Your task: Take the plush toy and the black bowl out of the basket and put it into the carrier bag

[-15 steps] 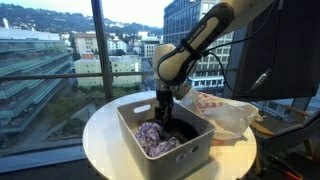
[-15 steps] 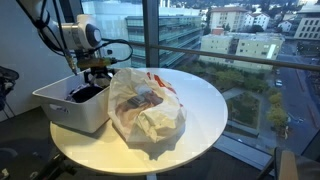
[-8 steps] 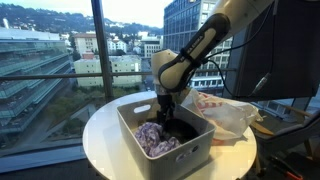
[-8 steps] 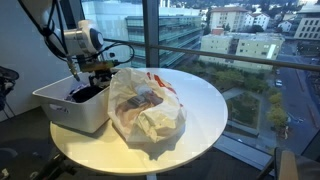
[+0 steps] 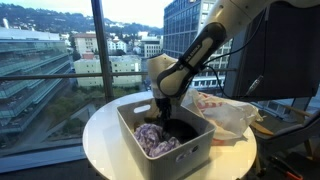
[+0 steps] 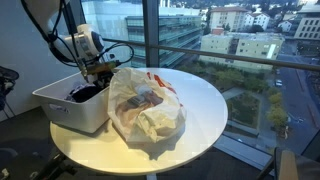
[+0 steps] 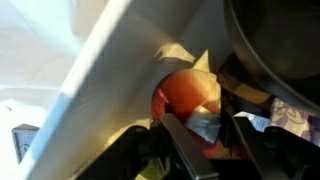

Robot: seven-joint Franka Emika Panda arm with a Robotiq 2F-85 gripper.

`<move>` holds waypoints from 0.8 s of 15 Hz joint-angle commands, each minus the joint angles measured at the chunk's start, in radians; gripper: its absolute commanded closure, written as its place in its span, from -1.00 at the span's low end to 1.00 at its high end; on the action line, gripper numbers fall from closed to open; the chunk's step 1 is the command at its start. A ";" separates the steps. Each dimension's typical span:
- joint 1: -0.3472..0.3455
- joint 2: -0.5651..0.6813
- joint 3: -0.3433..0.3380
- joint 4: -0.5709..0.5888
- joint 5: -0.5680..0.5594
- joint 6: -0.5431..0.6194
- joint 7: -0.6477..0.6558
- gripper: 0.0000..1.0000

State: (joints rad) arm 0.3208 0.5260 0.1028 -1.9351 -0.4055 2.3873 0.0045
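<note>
Black bowl lies inside the basket in an exterior view, on the basket floor at the end nearer the carrier bag. A mauve-and-white bundle of fabric fills the basket's other end, touching or just beside the bowl. The gripper reaches down past the basket's far rim, its tip just above the bowl's edge. The fingers are dark against the dark bowl, so I cannot tell from here whether the claw is released or clenched. The carrier bag lies crumpled just beside the basket, and both rest on the round white table.

In an exterior view from the opposite side, the basket stands at the table edge, with the carrier bag heaped against its side, red print on top. The black bowl shows as a dark patch above the basket's rim line. The gripper hangs over the basket's inner end, partly behind the bag. How its jaws stand is hidden.

The wrist view is close and blurred. A pale wall of the basket runs diagonally across the picture. A dark curved shape sits in the corner beyond it; I cannot tell whether it is the bowl. An orange-red patch lies beside the basket wall. Two dark fingers of the gripper stand apart low in the picture, with pale and reddish stuff between them. Whether they grasp anything cannot be told.
</note>
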 commanded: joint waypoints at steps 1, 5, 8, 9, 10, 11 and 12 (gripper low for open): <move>0.049 -0.030 -0.010 -0.007 -0.056 0.014 0.067 0.75; 0.061 -0.162 0.009 -0.106 -0.052 0.056 0.109 0.88; 0.084 -0.293 -0.005 -0.197 -0.095 0.080 0.233 0.87; 0.087 -0.346 -0.006 -0.236 -0.118 0.083 0.289 0.86; 0.088 -0.405 -0.005 -0.284 -0.146 0.092 0.361 0.86; 0.083 -0.457 0.003 -0.323 -0.168 0.090 0.422 0.86; 0.072 -0.518 0.015 -0.374 -0.187 0.091 0.482 0.86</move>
State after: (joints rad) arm 0.3968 0.2044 0.1117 -2.1367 -0.5275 2.4431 0.3206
